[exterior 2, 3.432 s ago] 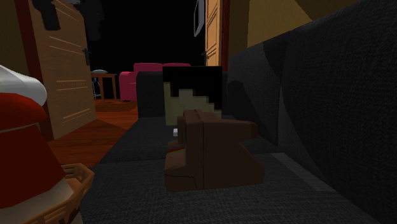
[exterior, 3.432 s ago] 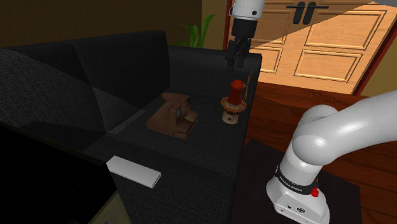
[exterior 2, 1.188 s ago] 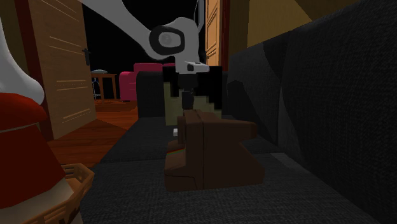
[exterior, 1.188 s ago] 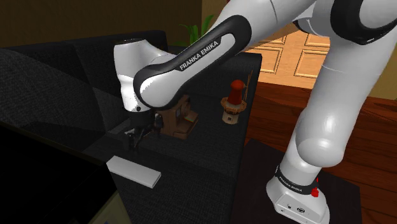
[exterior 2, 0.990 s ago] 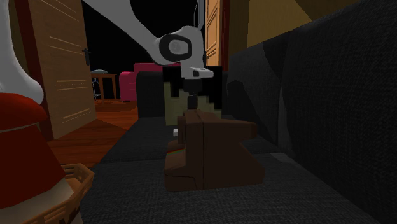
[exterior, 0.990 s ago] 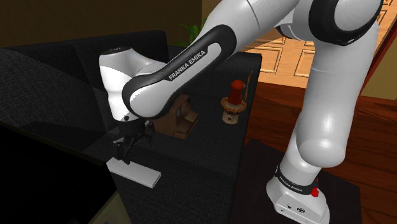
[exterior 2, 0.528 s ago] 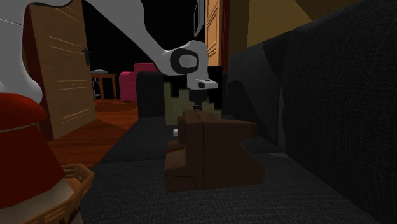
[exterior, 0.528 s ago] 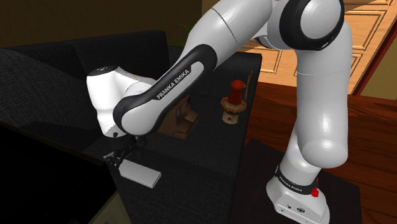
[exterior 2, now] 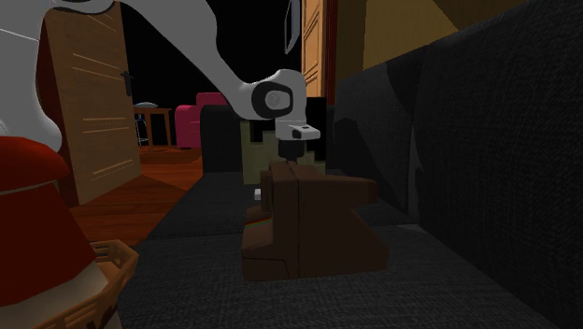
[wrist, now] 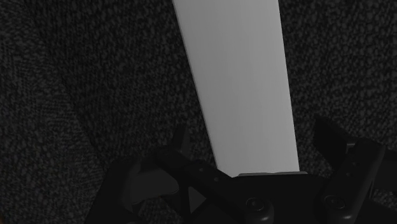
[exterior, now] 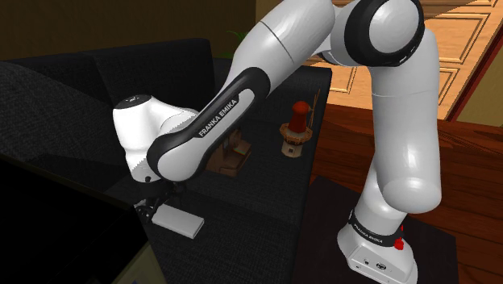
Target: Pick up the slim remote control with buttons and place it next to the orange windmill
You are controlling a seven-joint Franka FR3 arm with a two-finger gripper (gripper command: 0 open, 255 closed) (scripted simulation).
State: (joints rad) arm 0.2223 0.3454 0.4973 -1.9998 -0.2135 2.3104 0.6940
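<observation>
**Straddling the remote's end, fingers apart**

You have the all-black two-finger gripper (exterior: 149,208) low over the dark fabric sofa seat (exterior: 258,194). Its fingers stand either side of the flat light-grey slim remote (exterior: 179,219), not touching it. The remote's long axis runs nearly straight away from the hand, so closing would pinch its width. Well apart toward the shoulder view's right stands the orange windmill with a red cap (exterior: 297,127).

The slim, plain pale grey remote control (exterior: 179,219) lies flat on the dark sofa seat (exterior: 250,190), well apart from the upright orange windmill (exterior: 296,129).
</observation>
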